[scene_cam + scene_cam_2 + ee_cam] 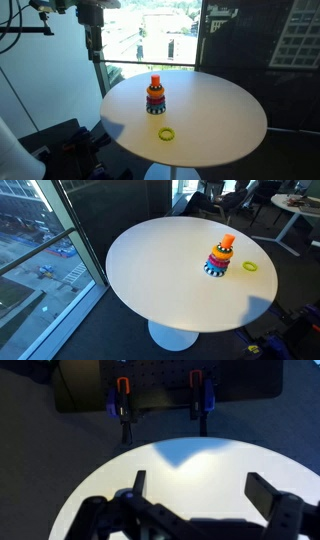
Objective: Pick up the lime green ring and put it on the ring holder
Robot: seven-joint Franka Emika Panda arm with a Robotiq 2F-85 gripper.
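Observation:
The ring holder [155,96] stands upright near the middle of the round white table [225,115], with stacked multicoloured rings and an orange-red top peg; it shows in both exterior views [219,258]. The lime green ring [166,133] lies flat on the table close beside it [248,267]. My gripper [93,48] hangs high above the table's edge, well away from both. In the wrist view my gripper [200,482] is open and empty over bare tabletop [200,460]. Ring and holder are out of the wrist view.
Large windows stand beside the table [40,250]. Dark equipment [60,145] sits low by the table's edge. A black board with orange and blue clamps [160,400] lies beyond the table. Desks and chairs [270,200] stand in the background.

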